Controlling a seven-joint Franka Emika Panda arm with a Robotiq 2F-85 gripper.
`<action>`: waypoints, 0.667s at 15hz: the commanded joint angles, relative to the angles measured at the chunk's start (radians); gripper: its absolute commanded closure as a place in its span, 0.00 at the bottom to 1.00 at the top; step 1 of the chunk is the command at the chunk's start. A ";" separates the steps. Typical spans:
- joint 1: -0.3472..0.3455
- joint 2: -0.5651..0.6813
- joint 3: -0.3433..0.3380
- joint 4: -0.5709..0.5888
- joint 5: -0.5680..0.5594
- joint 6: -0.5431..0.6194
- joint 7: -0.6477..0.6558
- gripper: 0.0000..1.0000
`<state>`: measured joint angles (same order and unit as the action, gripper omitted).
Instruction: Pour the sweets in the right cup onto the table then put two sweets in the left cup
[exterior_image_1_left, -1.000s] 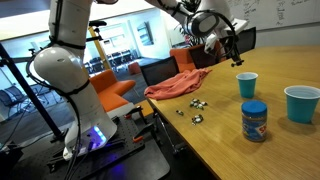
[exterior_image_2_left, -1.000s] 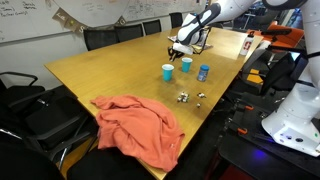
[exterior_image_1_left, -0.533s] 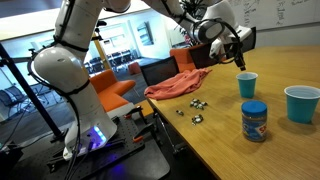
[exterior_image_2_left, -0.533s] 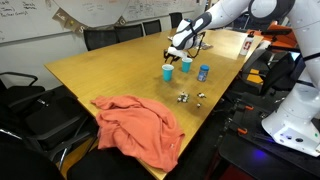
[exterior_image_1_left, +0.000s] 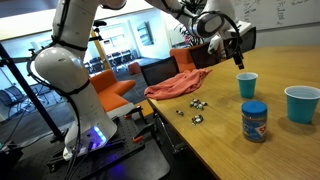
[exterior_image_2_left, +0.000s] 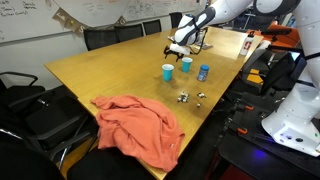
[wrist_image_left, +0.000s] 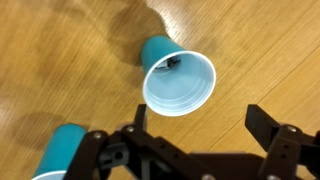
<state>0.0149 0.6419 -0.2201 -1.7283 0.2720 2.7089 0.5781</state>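
The white Franka arm (exterior_image_1_left: 62, 68) is built of thick, rounded, glossy segments joined at narrow dark seams. It swells into a bulbous shell low down, and a blue-violet light (exterior_image_1_left: 95, 138) glows beside its foot. At the tip sits the black Robotiq gripper (exterior_image_1_left: 233, 47). In the wrist view its matte black fingers (wrist_image_left: 264, 122) are angular, with linked bars behind them.

Office meeting room, scribbled whiteboard (exterior_image_2_left: 30, 18), large wooden conference table (exterior_image_2_left: 105, 70), black office chairs (exterior_image_2_left: 115, 36)
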 joint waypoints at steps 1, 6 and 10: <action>0.027 -0.223 -0.062 -0.227 -0.087 -0.109 0.017 0.00; -0.007 -0.404 -0.077 -0.385 -0.205 -0.192 -0.003 0.00; -0.029 -0.481 -0.067 -0.472 -0.272 -0.186 0.020 0.00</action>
